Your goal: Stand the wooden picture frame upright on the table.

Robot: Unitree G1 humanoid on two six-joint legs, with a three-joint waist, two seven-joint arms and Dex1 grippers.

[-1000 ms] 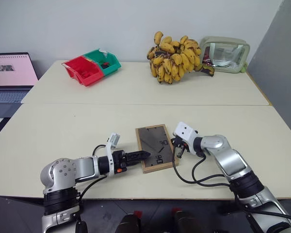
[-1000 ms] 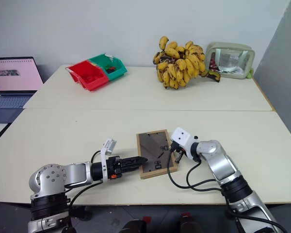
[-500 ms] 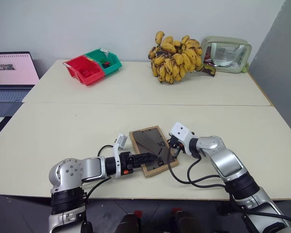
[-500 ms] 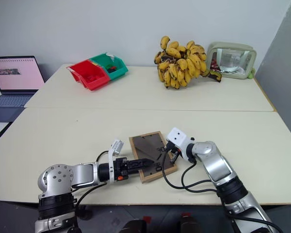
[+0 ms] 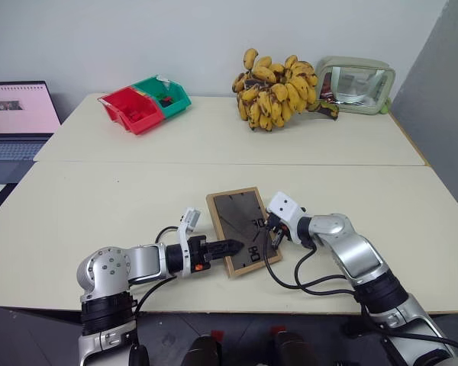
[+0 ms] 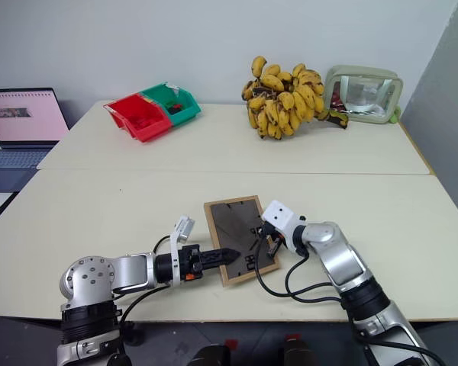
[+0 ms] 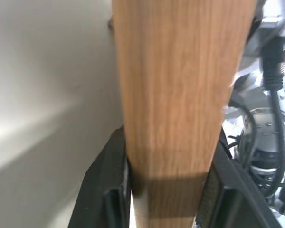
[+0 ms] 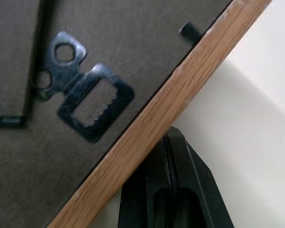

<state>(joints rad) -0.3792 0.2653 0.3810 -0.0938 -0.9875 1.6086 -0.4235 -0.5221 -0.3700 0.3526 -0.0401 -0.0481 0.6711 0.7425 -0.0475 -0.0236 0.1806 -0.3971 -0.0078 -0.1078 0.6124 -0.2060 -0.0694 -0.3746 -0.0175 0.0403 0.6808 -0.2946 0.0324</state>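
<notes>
Two grippers flank the wooden picture frame (image 5: 240, 229): left gripper (image 5: 230, 246) clamps its near edge, closed right gripper (image 5: 275, 235) props underneath. Light, stiff, glass-fronted; grip the wood border.

Bare table (image 5: 122, 198) lies open around the wooden picture frame (image 5: 237, 229) (bananas (image 5: 275, 95) and bins (image 5: 145, 103) seemingly well behind).
</notes>
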